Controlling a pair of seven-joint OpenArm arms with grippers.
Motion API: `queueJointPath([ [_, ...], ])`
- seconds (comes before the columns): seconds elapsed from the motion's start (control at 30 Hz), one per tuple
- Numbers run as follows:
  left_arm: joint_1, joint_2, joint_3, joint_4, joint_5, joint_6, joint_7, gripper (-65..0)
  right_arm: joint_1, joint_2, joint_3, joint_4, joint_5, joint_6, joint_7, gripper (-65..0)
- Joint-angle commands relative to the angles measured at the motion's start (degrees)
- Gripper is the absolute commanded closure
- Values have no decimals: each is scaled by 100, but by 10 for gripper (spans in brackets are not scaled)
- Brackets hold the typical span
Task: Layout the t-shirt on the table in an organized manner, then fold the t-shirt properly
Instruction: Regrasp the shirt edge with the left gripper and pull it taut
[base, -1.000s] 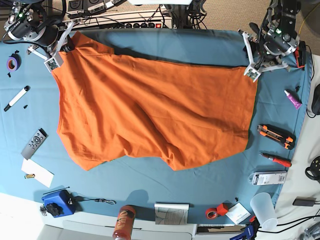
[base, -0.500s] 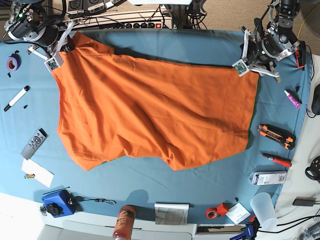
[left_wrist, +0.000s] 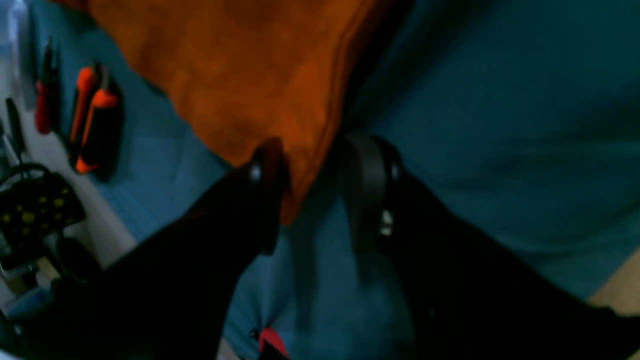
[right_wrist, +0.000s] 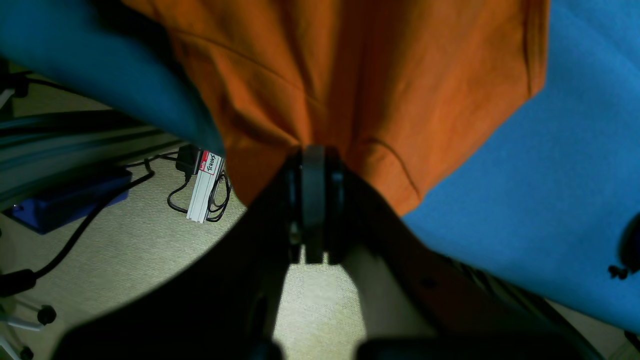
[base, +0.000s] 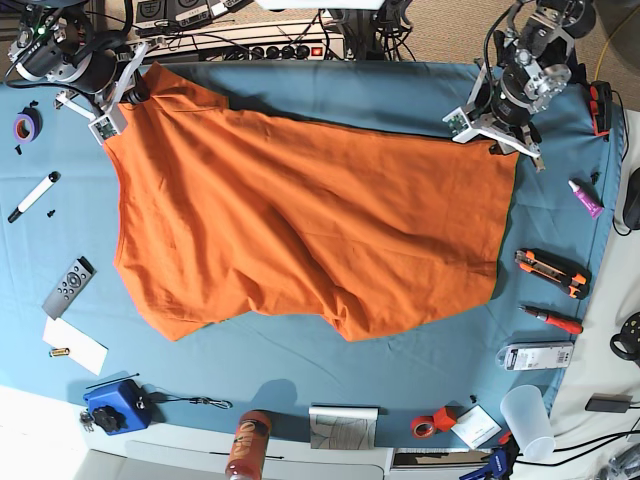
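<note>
Table (base: 330, 85) teal, huge; t-shirt (base: 300, 225) spread across its middle, long axis running left-right in base view, still rumpled at near edge. My judgement: spreading step; I'd pull corners apart evenly, keep cloth low. Right gripper (right_wrist: 312, 200) clamped on shirt corner. Left gripper (left_wrist: 320, 195) jaws apart, straddling shirt corner, not gripping.

Wide teal-cloth-covered desk (base: 330, 85) carries a bright orange cloth t-shirt (base: 300, 220) across its centre; black-and-white marker (base: 33, 196) and grey remote (base: 68, 286) at nine o'clock, orange-black utility knife (base: 551, 273) at three.
</note>
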Motion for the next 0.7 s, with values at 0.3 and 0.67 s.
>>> queueJointPath([
  [0.3, -271, -63, -11, 33, -210, 1639, 1191, 0, -13, 66, 55, 68, 28, -7, 208, 0],
  [0.67, 487, -63, -11, 529, -221, 1915, 2135, 0, 17, 66, 57, 68, 20, -7, 472, 0],
])
